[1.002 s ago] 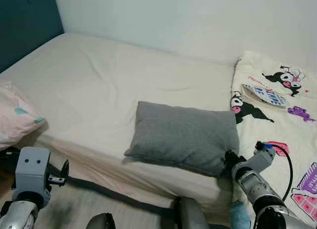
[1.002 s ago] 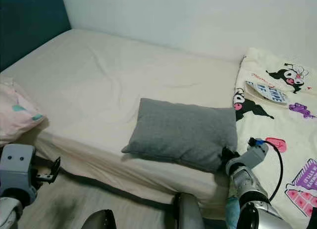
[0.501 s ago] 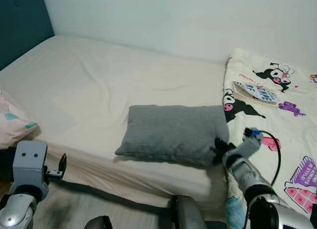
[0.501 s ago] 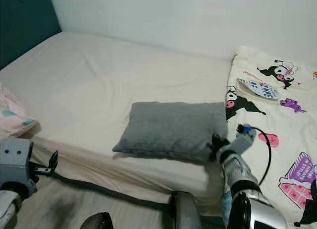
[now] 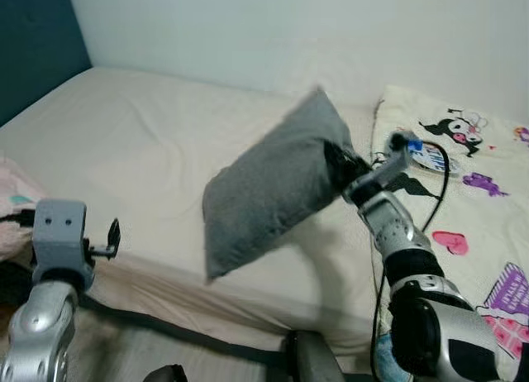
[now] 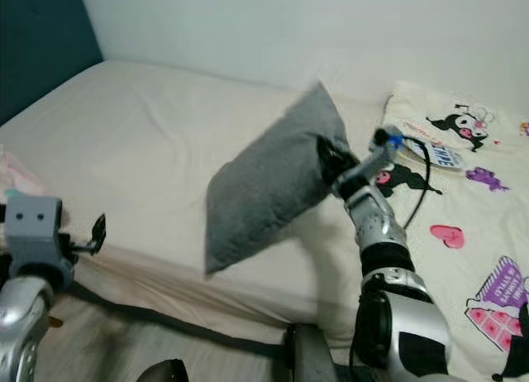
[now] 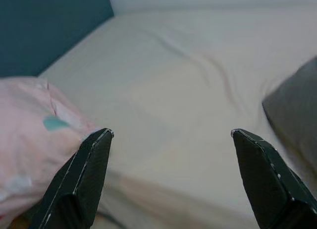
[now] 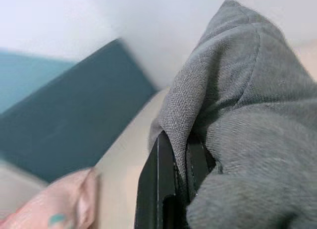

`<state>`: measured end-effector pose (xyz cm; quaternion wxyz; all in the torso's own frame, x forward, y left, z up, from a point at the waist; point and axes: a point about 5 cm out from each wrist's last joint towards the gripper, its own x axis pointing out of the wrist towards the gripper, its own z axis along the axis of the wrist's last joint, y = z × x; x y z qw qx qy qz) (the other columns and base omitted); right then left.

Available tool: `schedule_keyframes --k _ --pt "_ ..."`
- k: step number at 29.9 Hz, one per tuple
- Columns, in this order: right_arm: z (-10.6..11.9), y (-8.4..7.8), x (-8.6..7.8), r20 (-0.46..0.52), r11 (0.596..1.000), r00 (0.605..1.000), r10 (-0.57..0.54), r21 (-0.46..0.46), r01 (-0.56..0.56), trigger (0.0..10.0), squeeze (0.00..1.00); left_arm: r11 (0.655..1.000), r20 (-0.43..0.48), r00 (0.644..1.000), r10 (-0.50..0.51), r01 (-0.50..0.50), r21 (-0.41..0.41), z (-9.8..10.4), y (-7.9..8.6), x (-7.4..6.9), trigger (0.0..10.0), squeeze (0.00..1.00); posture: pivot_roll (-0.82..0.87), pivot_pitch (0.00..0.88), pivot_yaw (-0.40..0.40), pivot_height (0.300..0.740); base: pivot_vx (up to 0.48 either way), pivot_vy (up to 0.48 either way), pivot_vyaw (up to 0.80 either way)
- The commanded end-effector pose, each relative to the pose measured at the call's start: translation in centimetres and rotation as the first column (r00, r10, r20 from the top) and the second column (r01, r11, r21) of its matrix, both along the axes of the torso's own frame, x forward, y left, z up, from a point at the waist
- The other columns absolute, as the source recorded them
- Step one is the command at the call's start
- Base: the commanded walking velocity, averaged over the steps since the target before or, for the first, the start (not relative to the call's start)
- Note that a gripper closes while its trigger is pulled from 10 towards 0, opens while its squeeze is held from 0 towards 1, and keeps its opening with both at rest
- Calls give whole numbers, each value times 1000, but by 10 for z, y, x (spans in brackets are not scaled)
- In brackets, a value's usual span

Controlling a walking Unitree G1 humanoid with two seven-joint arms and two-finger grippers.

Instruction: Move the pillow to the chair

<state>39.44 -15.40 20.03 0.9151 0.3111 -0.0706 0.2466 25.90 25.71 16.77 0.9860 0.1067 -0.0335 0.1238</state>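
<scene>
gripping one corner only, the right end effector (image 5: pixel 339 163) holds the grey rectangular fabric pillow (image 5: pixel 269 183) hanging above the cream bed (image 5: pixel 140 142); swing could slip it free. left end effector (image 7: pixel 168 182) spread, idle.

pink pillow (image 7: pixel 29 140) cut off at frame edge; right gripper's fingers (image 8: pixel 163 189) half buried in grey pillow (image 5: pixel 269 183)

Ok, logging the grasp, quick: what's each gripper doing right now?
Left gripper: open, holding nothing, low beside the bed.
Right gripper: shut on the grey pillow, which it holds lifted off the bed.
</scene>
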Motion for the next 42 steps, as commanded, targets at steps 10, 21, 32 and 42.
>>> schedule_keyframes --k 10,21,32,42 --pt "31 22 -3 136 994 985 108 -21 -106 0 0 998 11 1000 16 -16 -53 -4 -4 13 10000 0 35 0 -87 605 0 0 0" --pt "26 52 -16 153 972 961 231 -83 -220 0 0 994 -36 999 20 -23 -107 -17 -14 20 10000 0 28 0 -83 635 -119 0 0" --pt "20 62 -25 142 963 955 262 -112 -247 0 0 993 -53 998 -25 19 -112 -27 -27 20 10000 0 47 0 -74 670 -175 0 0" --pt "11 61 -30 121 962 958 262 -109 -249 0 0 990 -76 995 -71 61 -130 -37 -40 14 10000 0 63 0 -78 700 0 0 0"
